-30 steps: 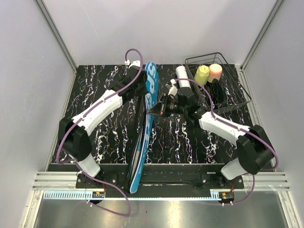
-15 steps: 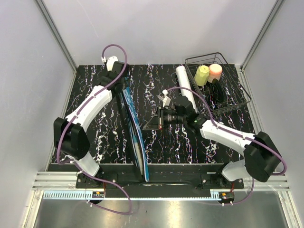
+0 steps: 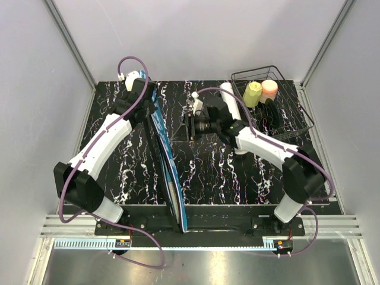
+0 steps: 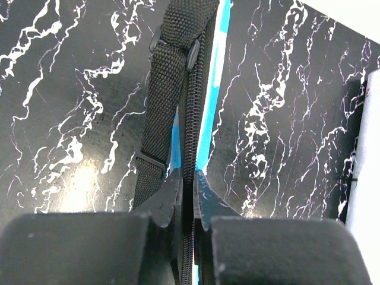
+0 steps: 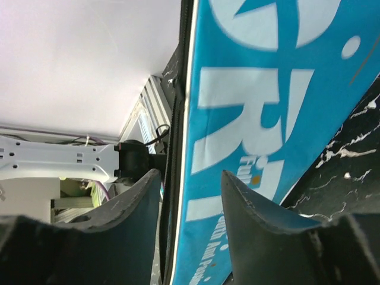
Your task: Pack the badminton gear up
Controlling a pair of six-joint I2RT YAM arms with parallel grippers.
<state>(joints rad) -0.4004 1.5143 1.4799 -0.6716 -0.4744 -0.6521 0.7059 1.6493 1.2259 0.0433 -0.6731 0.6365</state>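
The blue racket cover (image 3: 168,172) with large white lettering stands on its long edge, running from the far left of the table to the near edge. My left gripper (image 3: 147,111) is shut on its black zipper edge (image 4: 191,101) near the far end, and the strap (image 4: 160,113) hangs beside it. My right gripper (image 3: 187,126) points at the cover's printed face (image 5: 267,119) from the right. It is open, a short gap away, with nothing between its fingers. The long white tube (image 3: 231,108) lies behind the right arm, and its end (image 4: 367,178) shows at the edge of the left wrist view.
A black wire basket (image 3: 292,132) stands at the far right with a yellow bottle (image 3: 252,93) and a pink bottle (image 3: 269,89) inside. The black marbled table (image 3: 219,172) is walled in on three sides by grey panels.
My left arm has swung the cover leftwards. My right gripper has opened, let go of the cover and moved a little leftwards.
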